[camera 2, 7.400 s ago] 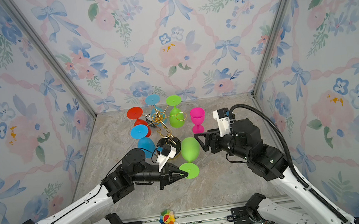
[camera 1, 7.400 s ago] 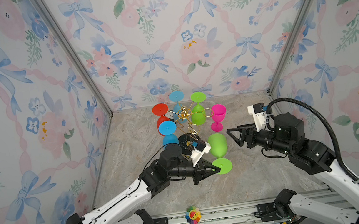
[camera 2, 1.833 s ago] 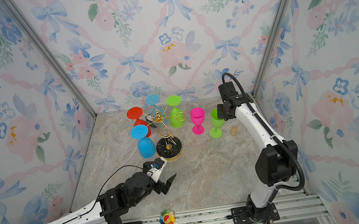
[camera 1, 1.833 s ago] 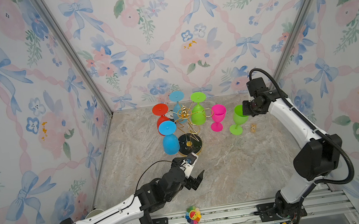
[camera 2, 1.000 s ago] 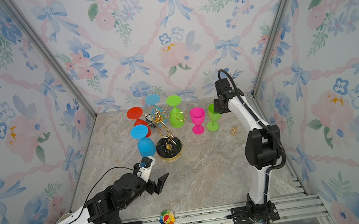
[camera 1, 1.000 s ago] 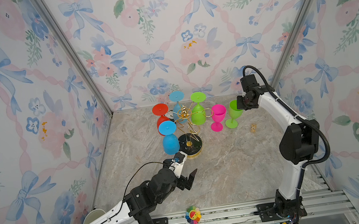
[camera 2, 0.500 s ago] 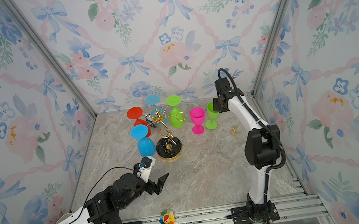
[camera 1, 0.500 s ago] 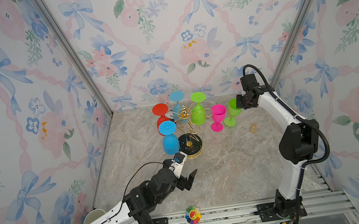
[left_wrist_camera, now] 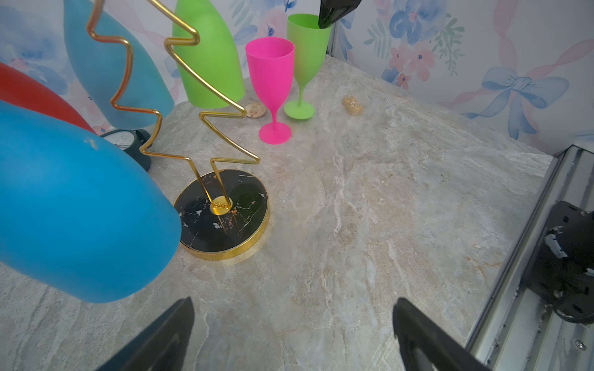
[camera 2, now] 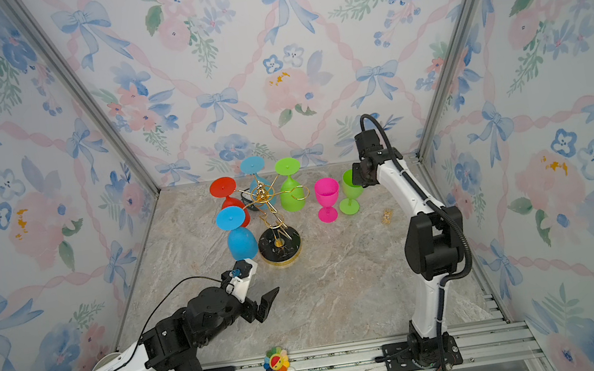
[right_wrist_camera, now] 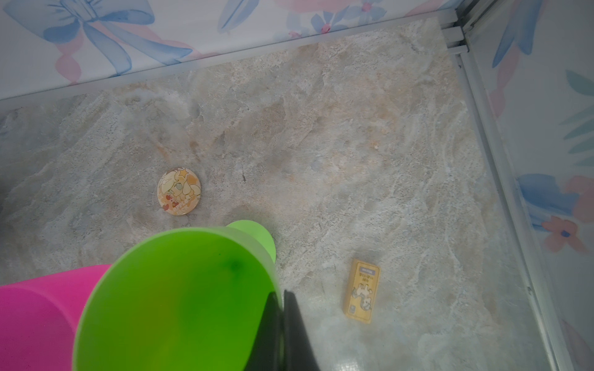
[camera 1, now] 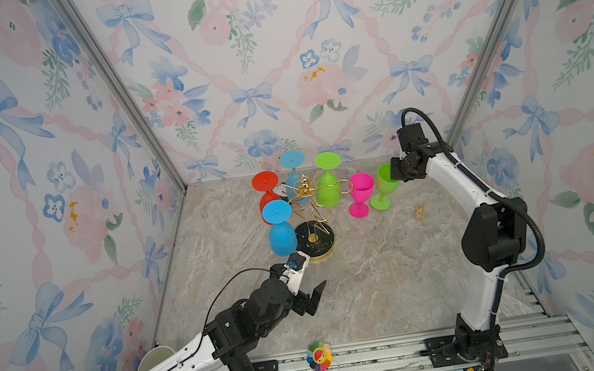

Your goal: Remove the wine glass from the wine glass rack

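Now off the gold wire rack (camera 1: 320,245), the green plastic wine glass (camera 1: 386,183) stands rim-pinched by my right gripper (right_wrist_camera: 282,298); left gripper (left_wrist_camera: 292,303) gapes empty; release next.

Rainbow flower toy (camera 1: 320,356), cartoon badge (right_wrist_camera: 178,191), small clock (left_wrist_camera: 122,138)

Wine glass rack (camera 2: 280,250) centre, four hanging glasses (camera 2: 242,241). At its 2 o'clock: pink glass (camera 2: 326,195), green wine glass (camera 2: 350,191); right gripper (camera 2: 359,184) on rim.
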Robot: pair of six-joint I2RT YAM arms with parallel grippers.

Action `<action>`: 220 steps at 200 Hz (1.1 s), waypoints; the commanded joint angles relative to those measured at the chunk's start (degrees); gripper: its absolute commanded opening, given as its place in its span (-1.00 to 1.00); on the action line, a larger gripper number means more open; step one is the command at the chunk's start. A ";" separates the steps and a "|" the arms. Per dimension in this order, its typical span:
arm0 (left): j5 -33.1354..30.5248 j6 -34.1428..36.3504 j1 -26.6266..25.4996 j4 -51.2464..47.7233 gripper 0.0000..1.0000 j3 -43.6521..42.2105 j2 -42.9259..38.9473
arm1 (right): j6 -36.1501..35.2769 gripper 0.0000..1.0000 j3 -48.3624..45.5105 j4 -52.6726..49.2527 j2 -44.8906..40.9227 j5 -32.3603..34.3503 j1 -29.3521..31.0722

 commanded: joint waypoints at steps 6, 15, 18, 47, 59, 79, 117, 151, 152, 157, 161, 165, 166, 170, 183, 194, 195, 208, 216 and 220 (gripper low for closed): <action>0.83 -1.21 0.36 -0.23 0.96 -0.69 -0.63 | -0.10 -1.00 -0.53 0.43 1.00 0.75 0.45; 0.85 -1.18 0.35 -0.18 0.96 -0.76 -0.64 | -0.11 -1.00 -0.55 0.35 1.09 0.74 0.53; 0.81 -1.18 0.33 -0.21 0.96 -0.73 -0.61 | -0.11 -1.00 -0.61 0.33 1.11 0.70 0.54; 0.83 -1.20 0.45 -0.22 0.96 -0.78 -0.63 | -0.20 -1.00 -0.99 0.24 1.11 0.71 0.67; 0.81 -1.20 0.47 -0.22 0.96 -0.81 -0.56 | -0.19 -1.00 -1.06 0.15 1.11 0.76 0.84; 0.91 -1.20 0.49 -0.21 0.96 -0.73 -0.55 | -0.19 -1.00 -1.14 0.06 1.08 0.72 0.88; 1.02 -1.20 0.58 -0.19 0.96 -0.75 -0.51 | -0.28 -1.00 -1.50 -0.07 1.20 0.71 0.95; 1.14 -1.20 0.52 -0.21 0.96 -0.67 -0.42 | -0.15 -1.00 -1.82 -0.11 1.25 0.63 1.02; 1.13 -1.20 0.51 -0.21 0.96 -0.70 -0.44 | -0.17 -1.00 -1.86 -0.11 1.22 0.66 1.00; 1.19 -1.20 0.59 -0.21 0.96 -0.74 -0.45 | -0.15 -1.00 -1.83 -0.11 1.28 0.59 1.06; 1.13 -1.20 0.52 -0.21 0.96 -0.74 -0.35 | -0.11 -0.99 -1.84 -0.19 1.28 0.55 1.07; 1.14 -1.20 0.56 -0.23 0.96 -0.70 -0.38 | -0.12 -0.99 -1.85 -0.20 1.22 0.59 1.07; 1.13 -1.20 0.57 -0.22 0.96 -0.72 -0.33 | -0.11 -0.98 -1.87 -0.24 1.21 0.54 1.07; 1.12 -1.20 0.54 -0.22 0.96 -0.68 -0.37 | -0.12 -0.98 -1.87 -0.28 1.20 0.59 1.07; 1.15 -1.20 0.55 -0.21 0.96 -0.72 -0.37 | -0.11 -0.95 -1.98 -0.29 1.13 0.59 1.07; 1.23 -1.24 0.58 -0.19 0.96 -0.73 -0.36 | -0.13 -0.92 -2.06 -0.23 1.02 0.67 1.18; 1.22 -1.22 0.59 -0.20 0.96 -0.74 -0.32 | -0.16 -0.92 -2.07 -0.22 1.07 0.67 1.16; 1.31 -1.20 0.57 -0.20 0.96 -0.72 -0.30 | 0.00 -0.90 -2.34 -0.12 1.02 0.66 1.15; 1.31 -1.20 0.58 -0.22 0.96 -0.74 -0.33 | 0.06 -0.90 -2.42 -0.11 1.02 0.63 1.24; 1.36 -1.20 0.53 -0.21 0.96 -0.72 -0.31 | 0.06 -0.90 -2.43 -0.10 1.02 0.63 1.25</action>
